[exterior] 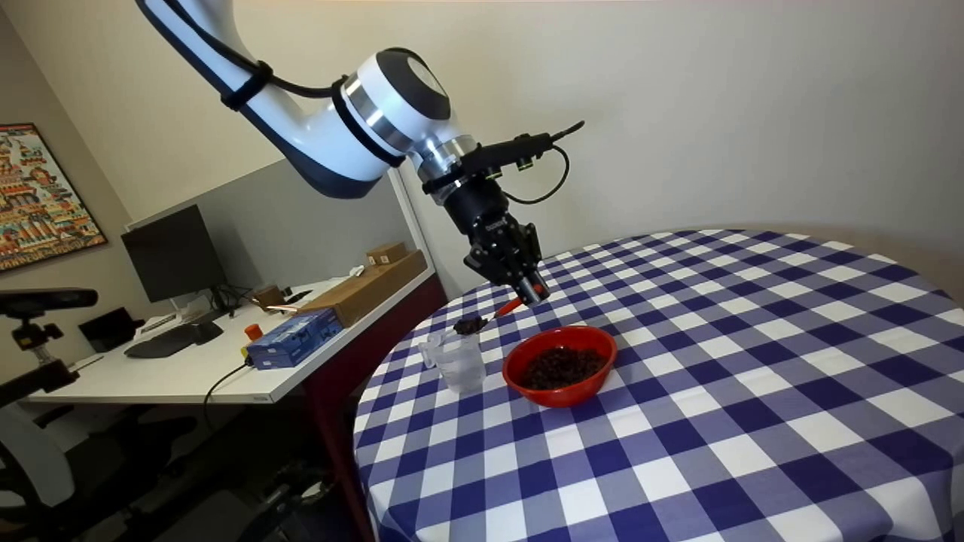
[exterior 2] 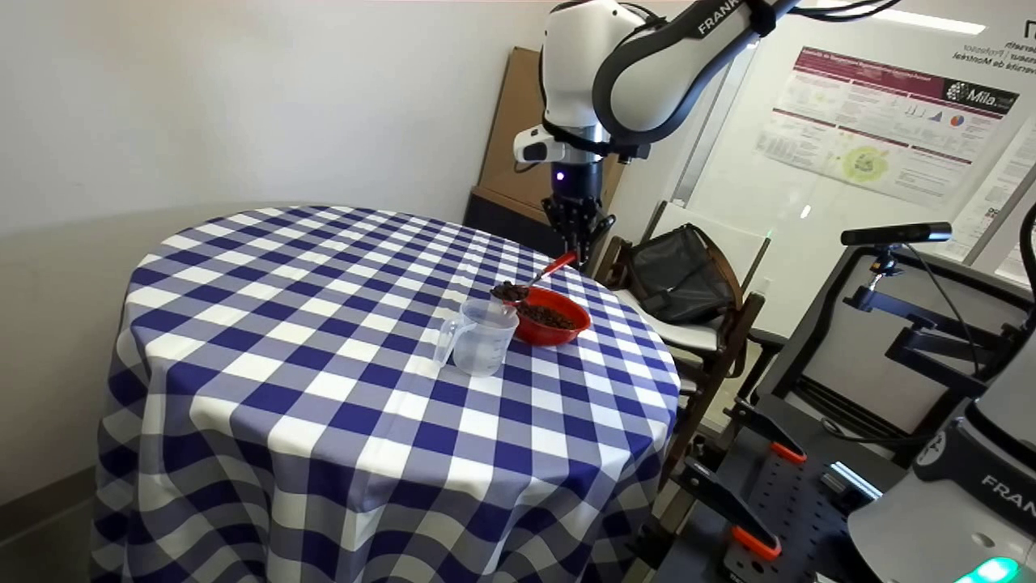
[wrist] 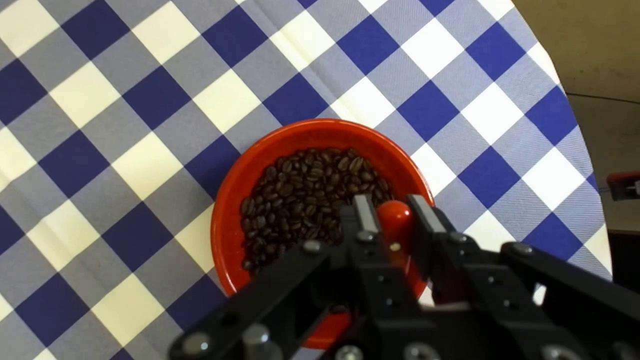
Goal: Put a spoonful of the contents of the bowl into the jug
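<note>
A red bowl (exterior: 572, 396) of dark coffee beans (wrist: 300, 200) stands on the checked tablecloth. A clear plastic jug (exterior 2: 481, 348) with a handle stands beside it; it also shows in an exterior view (exterior: 461, 367) but not in the wrist view. My gripper (exterior: 533, 292) is shut on the red handle of a spoon (exterior 2: 557, 265), whose rounded end shows between the fingers in the wrist view (wrist: 396, 220). The spoon slants down from the gripper. Its head carries heaped beans (exterior 2: 510, 291) close to the jug's rim; I cannot tell whether it is fully over the mouth.
The round table with a blue and white checked cloth (exterior: 738, 361) carries the bowl and jug. A wall (exterior: 715, 120) stands behind it. A white desk (exterior: 263, 380) with a blue box (exterior: 294, 339) is nearby. A chair (exterior 2: 688, 283) stands by the table.
</note>
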Robot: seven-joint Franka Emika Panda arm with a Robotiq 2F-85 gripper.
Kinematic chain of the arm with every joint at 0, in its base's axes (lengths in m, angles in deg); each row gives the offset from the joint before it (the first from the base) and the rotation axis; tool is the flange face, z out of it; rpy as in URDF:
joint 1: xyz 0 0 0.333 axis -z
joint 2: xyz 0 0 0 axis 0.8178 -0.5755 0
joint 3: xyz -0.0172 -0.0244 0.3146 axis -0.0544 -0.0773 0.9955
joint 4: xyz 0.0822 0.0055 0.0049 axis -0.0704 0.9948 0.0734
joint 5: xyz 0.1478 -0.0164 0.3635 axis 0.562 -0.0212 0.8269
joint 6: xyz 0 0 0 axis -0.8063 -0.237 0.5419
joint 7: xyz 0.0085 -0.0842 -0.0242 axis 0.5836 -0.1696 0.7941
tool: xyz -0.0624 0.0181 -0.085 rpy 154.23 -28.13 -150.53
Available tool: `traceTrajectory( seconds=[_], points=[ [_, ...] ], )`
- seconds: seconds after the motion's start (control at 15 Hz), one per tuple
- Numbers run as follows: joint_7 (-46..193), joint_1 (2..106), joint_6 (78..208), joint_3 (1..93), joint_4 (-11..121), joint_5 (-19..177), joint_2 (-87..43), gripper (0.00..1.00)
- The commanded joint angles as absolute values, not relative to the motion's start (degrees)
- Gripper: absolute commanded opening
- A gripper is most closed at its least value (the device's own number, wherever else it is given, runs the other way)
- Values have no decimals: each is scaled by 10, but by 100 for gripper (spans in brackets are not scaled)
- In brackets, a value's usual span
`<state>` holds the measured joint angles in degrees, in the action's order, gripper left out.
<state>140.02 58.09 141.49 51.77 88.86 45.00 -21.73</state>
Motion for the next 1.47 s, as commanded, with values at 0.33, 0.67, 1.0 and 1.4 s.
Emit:
traceTrajectory(
  seconds=[0.33,0.67,1.0,1.4],
  points=[
    [1400,567,1421,521,922,450,-196,5],
    [1393,559,1422,522,924,443,-198,5],
    [1386,552,1422,523,919,439,-206,5],
    [1381,546,1420,525,906,440,-217,5]
  ],
)
